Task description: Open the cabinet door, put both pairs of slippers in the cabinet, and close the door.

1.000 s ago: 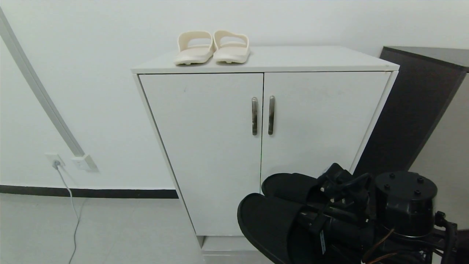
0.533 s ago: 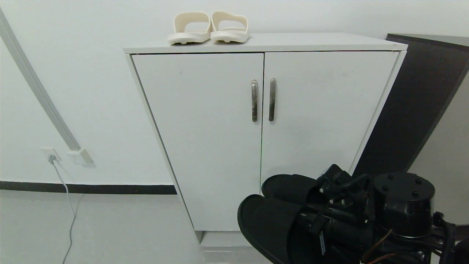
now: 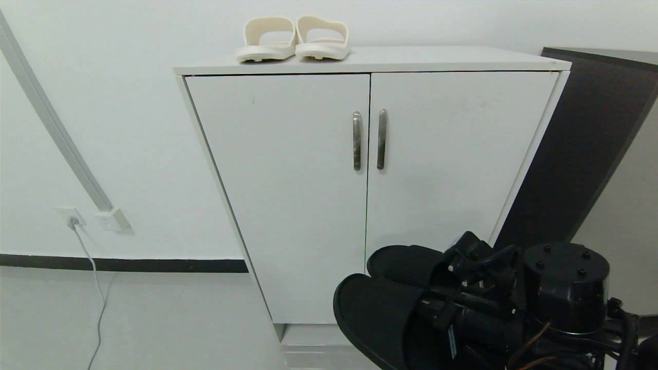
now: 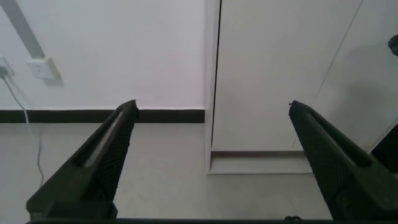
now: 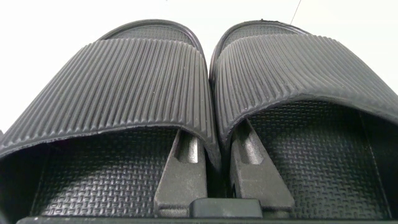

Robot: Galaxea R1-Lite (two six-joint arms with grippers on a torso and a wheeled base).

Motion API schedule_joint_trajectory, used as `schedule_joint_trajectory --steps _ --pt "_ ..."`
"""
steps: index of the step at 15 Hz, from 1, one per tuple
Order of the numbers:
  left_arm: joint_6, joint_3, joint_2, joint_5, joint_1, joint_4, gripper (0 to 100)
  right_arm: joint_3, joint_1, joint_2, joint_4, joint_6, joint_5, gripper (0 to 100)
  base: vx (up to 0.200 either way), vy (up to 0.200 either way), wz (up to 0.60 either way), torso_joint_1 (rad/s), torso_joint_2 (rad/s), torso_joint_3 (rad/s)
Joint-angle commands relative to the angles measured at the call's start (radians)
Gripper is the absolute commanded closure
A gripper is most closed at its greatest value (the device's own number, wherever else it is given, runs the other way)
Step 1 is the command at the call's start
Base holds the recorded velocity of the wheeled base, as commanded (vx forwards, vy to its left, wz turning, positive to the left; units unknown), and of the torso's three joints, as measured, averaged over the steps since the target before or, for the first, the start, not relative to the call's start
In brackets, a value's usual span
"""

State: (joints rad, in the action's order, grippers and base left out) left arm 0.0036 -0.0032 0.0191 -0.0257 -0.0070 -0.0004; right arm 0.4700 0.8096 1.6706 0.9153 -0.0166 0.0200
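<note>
Only my head camera has tipped; nothing else has moved. The cabinet (image 3: pixel 288 205) is shut. My right gripper (image 5: pixel 214 168) pinches the black slippers (image 3: pixel 390 303) low before it. Cream slippers (image 3: pixel 293 38) sit on top. My left gripper (image 4: pixel 211 107), spread wide, is free, and the upright handles (image 3: pixel 357 141) are higher up.

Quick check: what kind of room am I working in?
Probably a home-style entryway or a mock-up of one: a white shoe cabinet against a plain wall, cream slippers on top, black slippers held in the right gripper.

black ribbed slippers (image 5: pixel 143 81), cream slippers (image 3: pixel 293 38), white cabinet (image 3: pixel 288 205)
</note>
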Motion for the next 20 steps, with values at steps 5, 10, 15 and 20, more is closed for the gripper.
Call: schedule_joint_trajectory --steps 5,10,15,20 --pt "0.027 -0.176 0.131 0.003 0.007 -0.007 0 -0.007 0.005 0.040 0.060 0.000 -0.002 100 0.000 0.000 0.00 0.000 0.00 0.000" --pt "0.029 -0.305 0.639 0.213 -0.067 -0.171 0 -0.021 0.030 0.044 0.086 0.003 -0.011 100 0.000 0.000 0.00 0.000 0.00 0.000" --pt "-0.016 -0.403 0.984 0.412 -0.218 -0.512 0 -0.014 0.033 0.046 0.088 0.003 -0.006 100 0.000 0.000 0.00 0.000 0.00 0.000" --pt "-0.134 -0.689 1.200 0.414 -0.513 -0.515 0 -0.010 0.040 0.049 0.088 0.001 -0.005 100 0.000 0.000 0.00 0.000 0.00 0.000"
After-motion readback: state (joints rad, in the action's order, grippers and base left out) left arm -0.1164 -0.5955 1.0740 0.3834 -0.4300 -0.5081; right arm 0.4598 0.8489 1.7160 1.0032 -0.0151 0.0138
